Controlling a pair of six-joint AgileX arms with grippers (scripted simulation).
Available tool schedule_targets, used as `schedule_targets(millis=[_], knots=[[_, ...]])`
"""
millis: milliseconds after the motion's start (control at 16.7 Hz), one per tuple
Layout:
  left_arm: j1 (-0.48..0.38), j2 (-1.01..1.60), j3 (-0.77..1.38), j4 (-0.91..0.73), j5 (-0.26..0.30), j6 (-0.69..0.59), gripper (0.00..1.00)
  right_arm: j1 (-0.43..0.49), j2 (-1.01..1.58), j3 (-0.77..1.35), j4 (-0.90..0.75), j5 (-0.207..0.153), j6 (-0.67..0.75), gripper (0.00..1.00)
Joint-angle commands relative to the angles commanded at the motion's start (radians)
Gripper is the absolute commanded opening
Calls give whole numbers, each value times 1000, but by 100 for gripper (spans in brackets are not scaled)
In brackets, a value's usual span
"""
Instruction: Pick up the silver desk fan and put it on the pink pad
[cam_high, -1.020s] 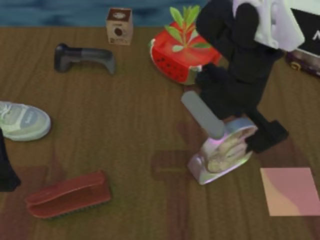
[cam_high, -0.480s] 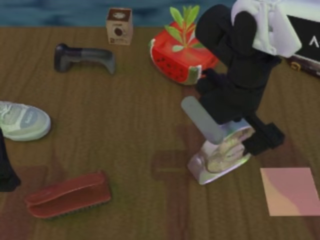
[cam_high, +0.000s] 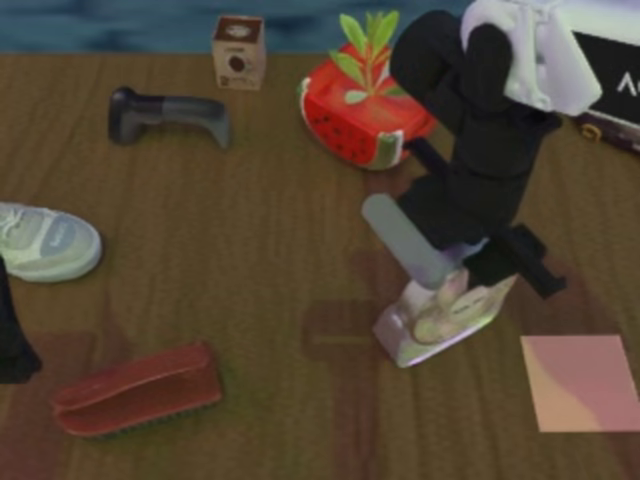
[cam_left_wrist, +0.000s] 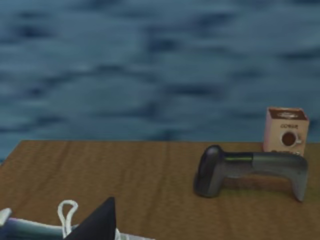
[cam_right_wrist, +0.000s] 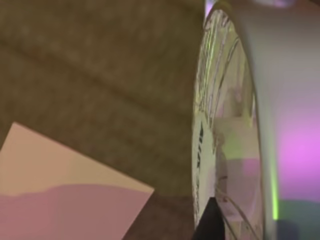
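My right pincer (cam_high: 470, 285) is down over the fan (cam_high: 440, 318); my own black wrist and arm hide most of the fan's head from above. One dark finger (cam_high: 525, 262) sticks out past the fan's rim on the side away from the table's left edge; the other is hidden. Pinching or merely straddling: cannot tell. Wrist view is filled on its right side by the fan's shiny rim (cam_right_wrist: 227, 125), green and pink sheen, with one dark fingertip (cam_right_wrist: 212, 222) poking in at the frame edge, close against the rim.

Fan sits directly under the pincer on the wooden table (cam_high: 250, 250), base toward the near edge, tilted. A grey paddle-shaped piece (cam_high: 405, 238) shows just beside the pincer on its left; what it belongs to I cannot make out.

Pink pad (cam_high: 583, 383) lies flat near the pincer, to its right and toward the near edge, apart from the fan, bare.

Arm pose: right arm reaches in from the far right corner and bends steeply down.

Farther out: watermelon-shaped planter (cam_high: 362, 118) behind the pincer, small box (cam_high: 239, 52), scanner (cam_high: 168, 115), brush (cam_high: 135, 390), shoe (cam_high: 45, 242) cut by the left edge.

Left pincer (cam_high: 12, 345) parked at the left edge, mostly out of frame; fingers unreadable.
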Motion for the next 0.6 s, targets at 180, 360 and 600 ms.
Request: schedule_targets(millis=[180, 360, 600], knots=[[0, 0, 0, 0, 0, 0, 100, 0, 0, 0, 0, 0, 0, 0], [0, 0, 0, 0, 0, 0, 100, 0, 0, 0, 0, 0, 0, 0], [0, 0, 0, 0, 0, 0, 100, 0, 0, 0, 0, 0, 0, 0]])
